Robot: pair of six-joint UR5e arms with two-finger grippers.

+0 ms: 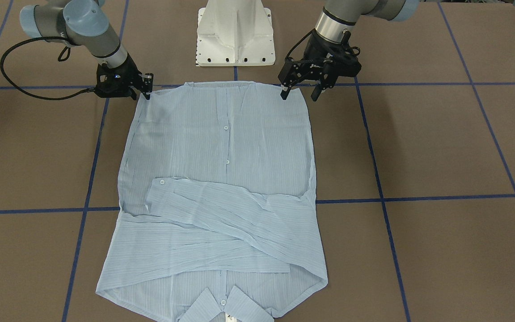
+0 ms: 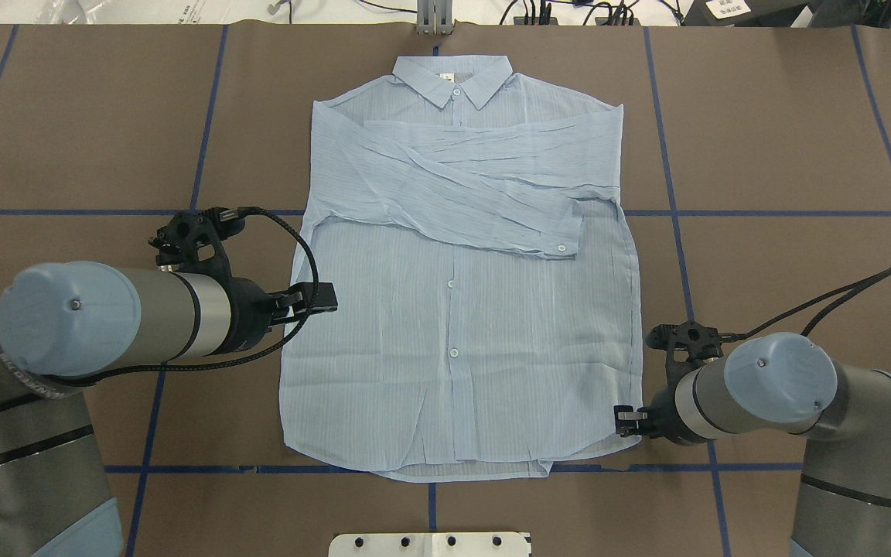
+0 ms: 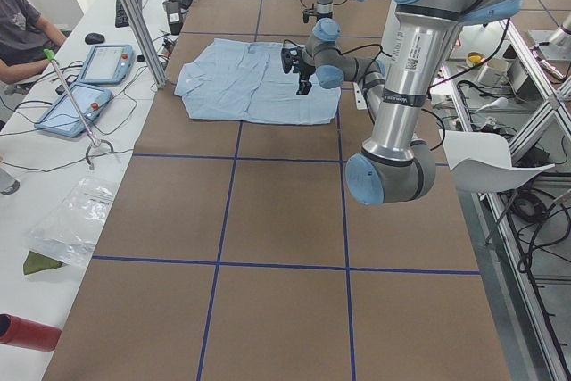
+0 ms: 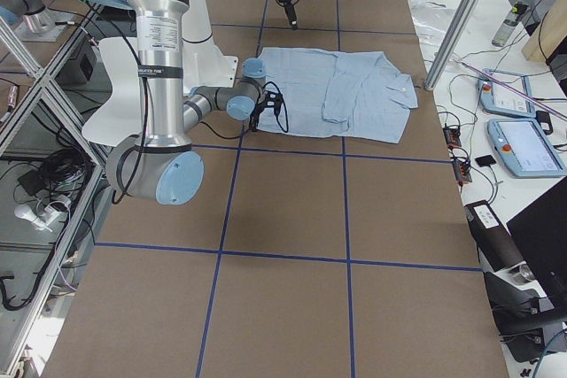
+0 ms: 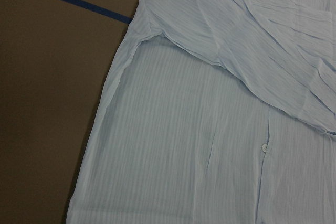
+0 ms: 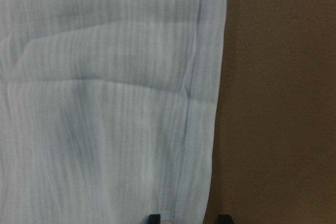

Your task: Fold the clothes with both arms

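At my left side of the brown table (image 2: 786, 155), I am hovering my left gripper (image 1: 299, 96) over the left edge of the shirt (image 2: 461, 325), fingers spread wide and gripping nothing. The pale blue striped shirt is lying flat and buttoned mid-table, collar (image 2: 453, 77) pointing away from me, hem (image 2: 461, 470) toward me, both sleeves (image 2: 476, 178) crossing its chest. To the right, my right gripper (image 1: 146, 91) is sitting low by the hem corner, fingers slightly apart astride the side edge, the table stretching on well beyond both edges.
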